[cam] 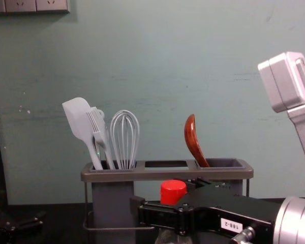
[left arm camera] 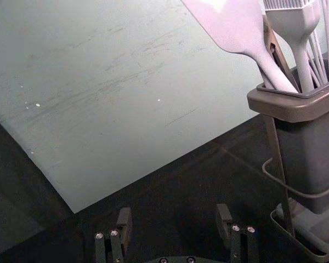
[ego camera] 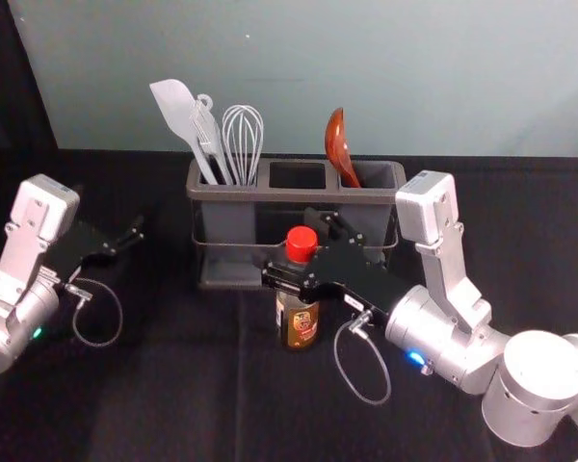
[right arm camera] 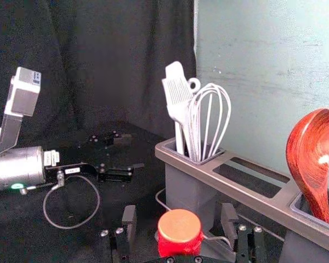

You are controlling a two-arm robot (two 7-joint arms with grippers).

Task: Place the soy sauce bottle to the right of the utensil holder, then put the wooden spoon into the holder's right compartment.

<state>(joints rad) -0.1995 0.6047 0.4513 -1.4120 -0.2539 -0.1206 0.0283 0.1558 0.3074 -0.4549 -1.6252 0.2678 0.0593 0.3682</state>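
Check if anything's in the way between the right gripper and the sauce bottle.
Nothing visible is. The right gripper has its open fingers on either side of the red cap of the sauce bottle; the utensil holder stands behind.

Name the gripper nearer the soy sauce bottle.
Right. The right gripper is at the bottle, fingers either side of its cap; the left gripper is off left of the utensil holder.
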